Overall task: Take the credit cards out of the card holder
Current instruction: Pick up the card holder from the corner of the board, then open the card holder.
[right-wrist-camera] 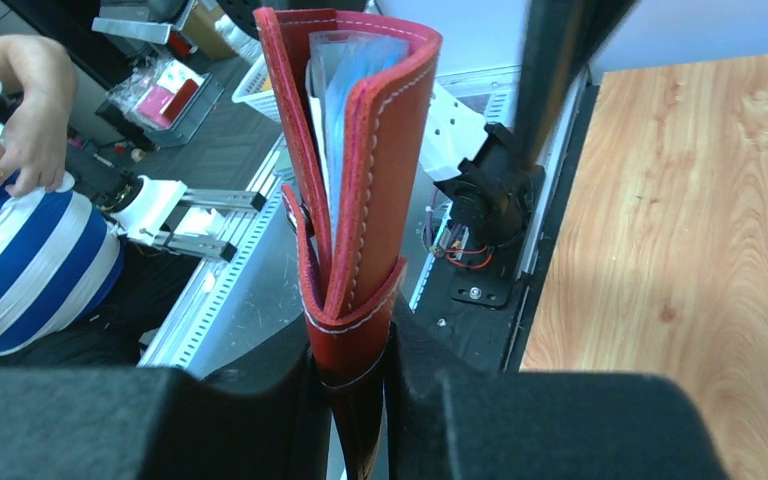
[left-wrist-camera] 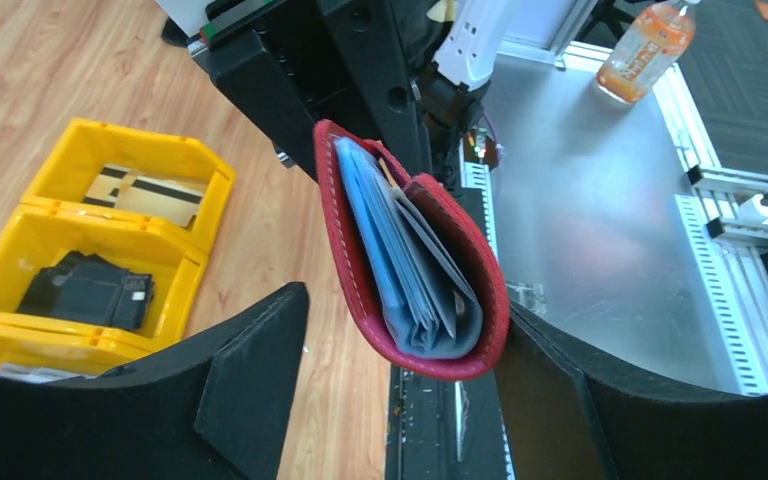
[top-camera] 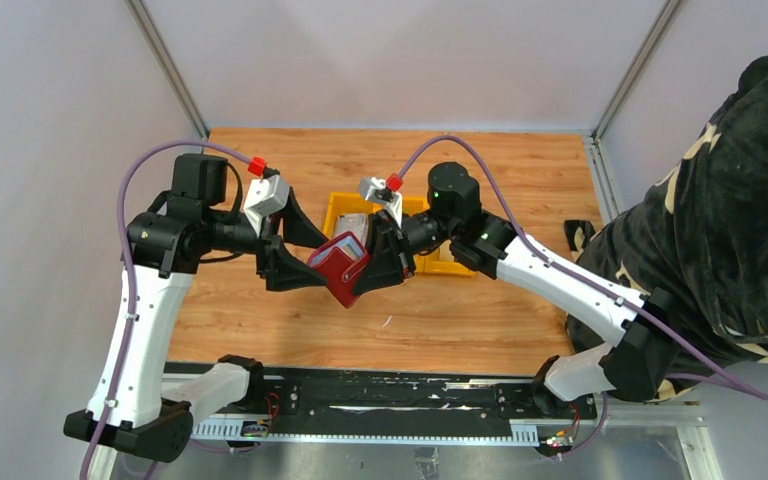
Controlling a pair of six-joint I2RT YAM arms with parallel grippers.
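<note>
Card holder (top-camera: 338, 268): dark red, was held in the air above the wooden desk (top-camera: 520, 170), just in front of the yellow bin (top-camera: 345, 205). It was folded nearly closed, with blue and grey leaves showing inside.
Right hand (right-wrist-camera: 355, 400): was clamped on one end of the card holder.
Left hand (left-wrist-camera: 400, 400): fingers stood apart, one on either side of the other end.
Bin contents: a pale striped card (left-wrist-camera: 150, 192) lay in one compartment and dark flat items (left-wrist-camera: 85, 290) in the next.
</note>
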